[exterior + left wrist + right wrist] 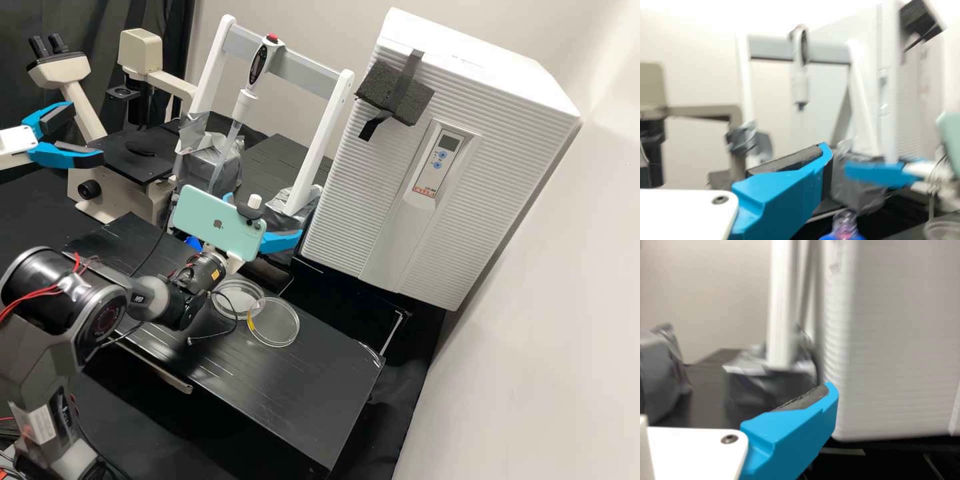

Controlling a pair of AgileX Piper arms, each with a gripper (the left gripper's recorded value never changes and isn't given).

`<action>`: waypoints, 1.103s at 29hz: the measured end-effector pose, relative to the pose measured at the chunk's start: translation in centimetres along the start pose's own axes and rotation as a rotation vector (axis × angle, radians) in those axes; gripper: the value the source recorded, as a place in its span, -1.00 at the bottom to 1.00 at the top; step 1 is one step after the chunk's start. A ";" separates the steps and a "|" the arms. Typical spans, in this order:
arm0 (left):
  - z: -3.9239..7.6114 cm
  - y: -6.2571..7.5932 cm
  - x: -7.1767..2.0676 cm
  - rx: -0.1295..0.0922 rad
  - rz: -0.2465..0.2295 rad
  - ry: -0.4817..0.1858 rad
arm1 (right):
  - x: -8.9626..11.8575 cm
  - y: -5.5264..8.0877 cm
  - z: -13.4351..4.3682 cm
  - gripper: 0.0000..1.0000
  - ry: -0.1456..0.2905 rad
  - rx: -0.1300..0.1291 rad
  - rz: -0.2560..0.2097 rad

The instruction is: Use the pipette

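The pipette (257,63), white with a red button on top, hangs upright on the crossbar of a white stand (320,133) at the back of the bench; the left wrist view has it straight ahead (800,70). My left gripper (57,137) stands open at the far left, beside the microscope and well apart from the pipette. My right gripper (267,223) is low at the foot of the stand, behind a mint phone (217,223) clamped on its wrist. Its fingers look open with nothing between them. One blue finger (795,435) points toward the white cabinet.
A big white ribbed cabinet (440,153) stands to the right of the stand. A microscope (113,167) occupies the back left. Two clear petri dishes (273,321) lie on a raised black platform (280,393). A small clear bottle (842,230) in a blue holder sits below the phone.
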 end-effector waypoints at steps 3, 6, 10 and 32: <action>-1.0 -0.5 -0.42 0.004 -0.019 0.041 | 0.2 0.7 -1.7 1.00 0.045 0.012 0.010; -1.4 -0.7 -0.68 0.007 -0.017 0.059 | 0.7 1.2 -3.6 1.00 0.082 0.016 0.005; -1.4 -0.5 -0.70 0.008 -0.003 0.055 | 1.1 2.3 -6.3 1.00 0.127 0.021 0.000; -1.3 -0.6 -0.65 0.004 0.006 0.047 | 7.7 3.6 -15.1 1.00 0.132 0.134 -0.073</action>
